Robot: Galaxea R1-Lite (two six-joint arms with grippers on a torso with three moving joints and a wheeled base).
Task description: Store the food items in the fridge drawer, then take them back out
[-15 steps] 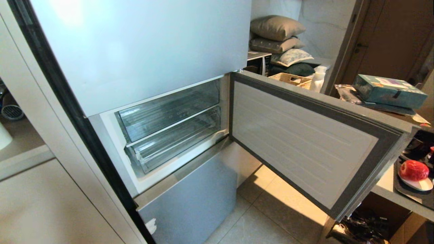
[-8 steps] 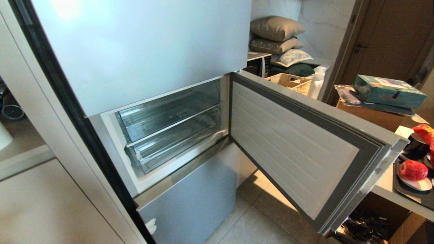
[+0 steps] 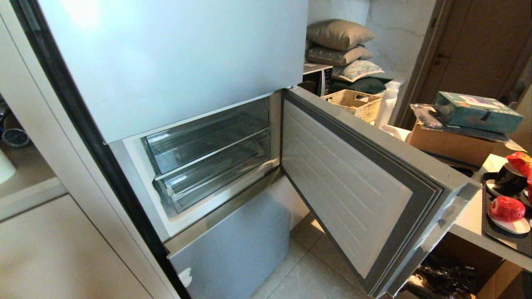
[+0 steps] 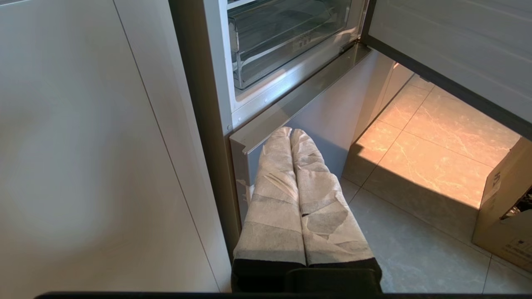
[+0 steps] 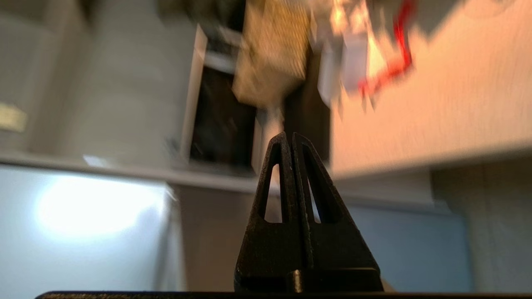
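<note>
The fridge's middle door (image 3: pixel 357 182) stands open, and behind it are two clear drawers, both pushed in. The lower one is the fridge drawer (image 3: pixel 216 172). One round red food item (image 3: pixel 506 208) lies on a white plate on a dark tray (image 3: pixel 490 232) at the far right. Neither gripper appears in the head view. My left gripper (image 4: pixel 291 132), its fingers wrapped in white tape, hangs shut and empty low in front of the fridge's bottom door. My right gripper (image 5: pixel 289 135) is shut and empty, and its view is blurred.
The open door juts out between the fridge and a side table (image 3: pixel 469 224). A crinkled red packet (image 3: pixel 521 162), a dark cup, a cardboard box (image 3: pixel 449 143) with a teal box on it, a wicker basket (image 3: pixel 353 101) and a white bottle stand behind. A carton (image 4: pixel 505 220) sits on the floor.
The door's free edge has swung toward me, uncovering the cardboard box, the red packet and more of the basket behind it. The drawers and the fruit have not moved.
</note>
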